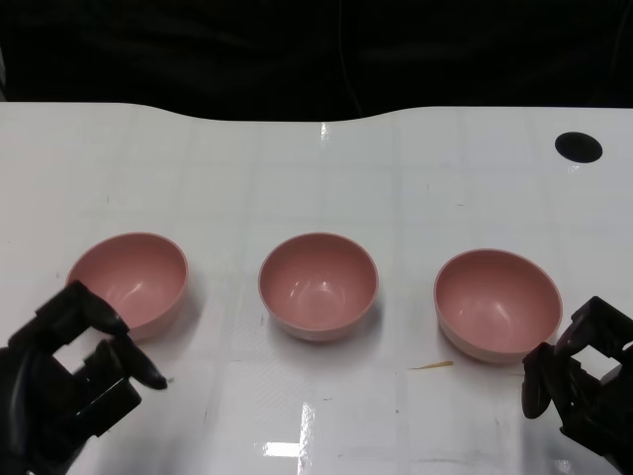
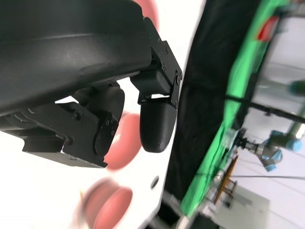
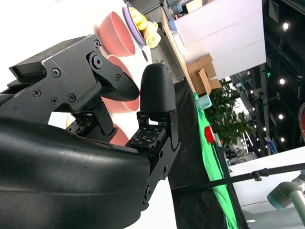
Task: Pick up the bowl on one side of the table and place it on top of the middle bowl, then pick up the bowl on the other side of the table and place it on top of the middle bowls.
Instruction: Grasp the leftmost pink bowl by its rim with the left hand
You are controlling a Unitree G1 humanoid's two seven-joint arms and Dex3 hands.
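Three pink bowls sit in a row, well apart, on my white table point(image 1: 297, 168): the left bowl point(image 1: 130, 279) at nine o'clock from the middle bowl point(image 1: 318, 285), the right bowl point(image 1: 497, 303) at three o'clock from it, none stacked yet. My left hand point(image 1: 69, 381) hangs at about seven o'clock from the left bowl, just beside its near rim, fingers nearly closed and holding nothing. My right hand point(image 1: 584, 376) sits at about five o'clock from the right bowl, near its rim, fingers likewise nearly closed and empty.
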